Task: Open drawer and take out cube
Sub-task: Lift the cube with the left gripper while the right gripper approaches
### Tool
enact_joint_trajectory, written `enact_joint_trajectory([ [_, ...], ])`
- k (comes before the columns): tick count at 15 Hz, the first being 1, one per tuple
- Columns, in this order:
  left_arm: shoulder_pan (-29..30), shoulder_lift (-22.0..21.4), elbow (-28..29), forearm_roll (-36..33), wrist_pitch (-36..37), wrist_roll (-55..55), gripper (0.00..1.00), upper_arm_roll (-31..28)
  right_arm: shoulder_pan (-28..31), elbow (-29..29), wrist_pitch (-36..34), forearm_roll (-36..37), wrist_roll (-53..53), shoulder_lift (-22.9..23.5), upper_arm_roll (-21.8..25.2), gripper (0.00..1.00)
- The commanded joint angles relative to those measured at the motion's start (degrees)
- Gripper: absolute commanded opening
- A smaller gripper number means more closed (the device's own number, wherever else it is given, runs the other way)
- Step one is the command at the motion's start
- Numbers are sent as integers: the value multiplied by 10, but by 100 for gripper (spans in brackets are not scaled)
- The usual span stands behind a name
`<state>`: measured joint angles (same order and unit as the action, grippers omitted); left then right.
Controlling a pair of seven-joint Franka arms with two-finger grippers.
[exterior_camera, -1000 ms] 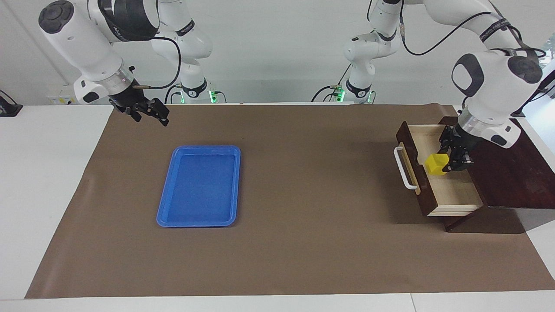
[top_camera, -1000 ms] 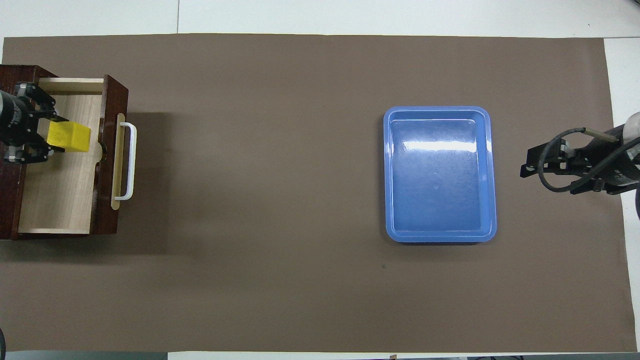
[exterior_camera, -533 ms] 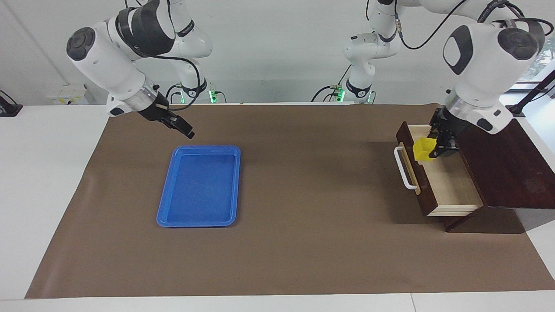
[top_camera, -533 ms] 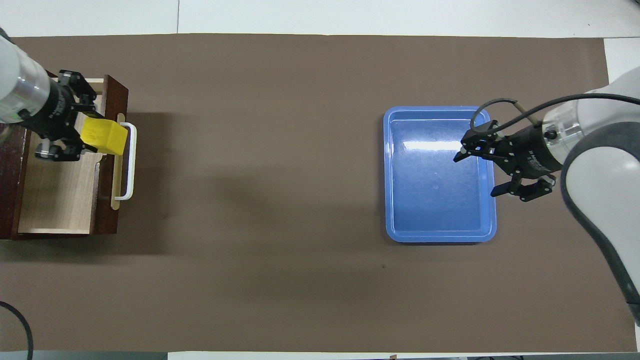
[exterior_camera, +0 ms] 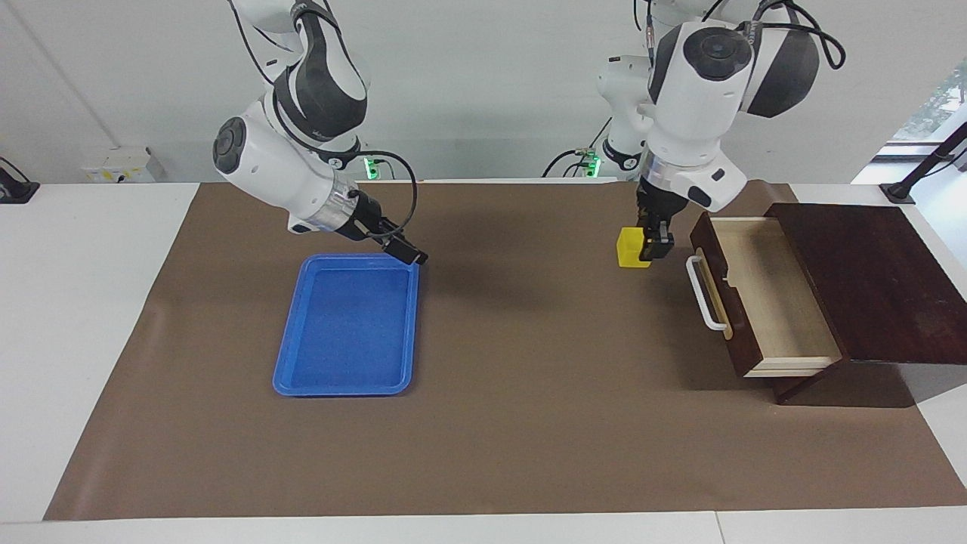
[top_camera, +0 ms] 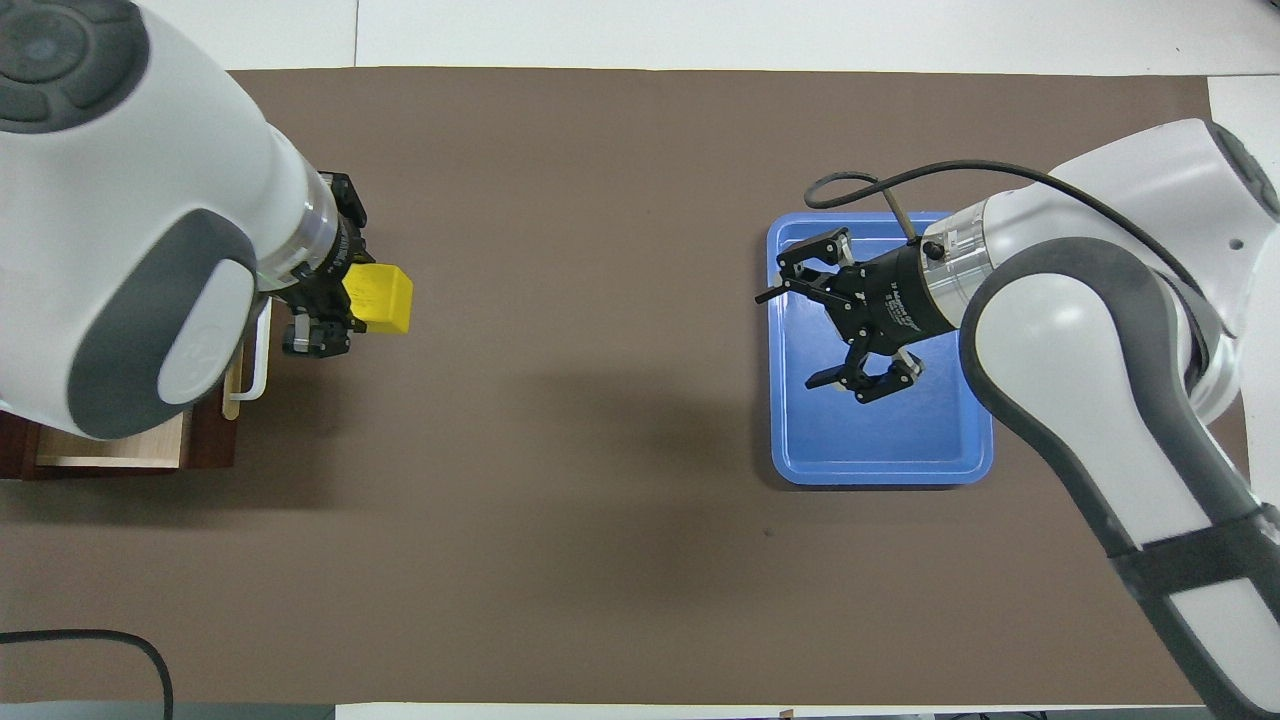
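A brown mat [exterior_camera: 529, 423] covers most of a white table [exterior_camera: 91, 317]. At the left arm's end of the table a dark-brown wooden box [exterior_camera: 869, 287] sits with its drawer [exterior_camera: 763, 302] pulled fully open, white bar handle [exterior_camera: 702, 295] facing the middle of the table and the pale wood interior bare.

The left gripper [exterior_camera: 651, 243] is clamped on the yellow cube [exterior_camera: 631, 248] and carries it in the air over the mat, just beside the drawer front and level with its handle. One second ago the cube was low inside the drawer in this same grip; half a second ago it was raised above the drawer front; now it is clear of the drawer altogether. In the overhead view the cube [top_camera: 378, 297] juts out from the left gripper [top_camera: 335, 300], past the handle.

The right gripper [exterior_camera: 404, 253], fingers spread apart, hangs over the side of the blue plastic tray [exterior_camera: 344, 378] that lies toward the table's middle. It has come in from the right arm's end of the table during that second, and the overhead view shows it wide open [top_camera: 835, 335] above the tray [top_camera: 880, 465].

The take-out itself looks done. Both arms are converging toward the middle, which suggests a handover or a placing in the tray comes next.
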<state>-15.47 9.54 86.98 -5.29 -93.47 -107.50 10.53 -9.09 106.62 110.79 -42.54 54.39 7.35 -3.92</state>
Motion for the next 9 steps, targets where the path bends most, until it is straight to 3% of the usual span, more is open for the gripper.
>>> enact_joint_trajectory([
  [1, -16, -15, 40, 1, -35, -47, 0, -8, -32, 36, 76, -71, 52, 1, 0, 100],
  [4, -24, -15, 51, 22, -48, -88, 0, -6, -77, 20, 131, -113, 107, 57, 0, 100],
  [9, -32, -12, 65, 45, -90, -187, 0, -6, -144, -64, 217, -148, 197, 148, -1, 100],
])
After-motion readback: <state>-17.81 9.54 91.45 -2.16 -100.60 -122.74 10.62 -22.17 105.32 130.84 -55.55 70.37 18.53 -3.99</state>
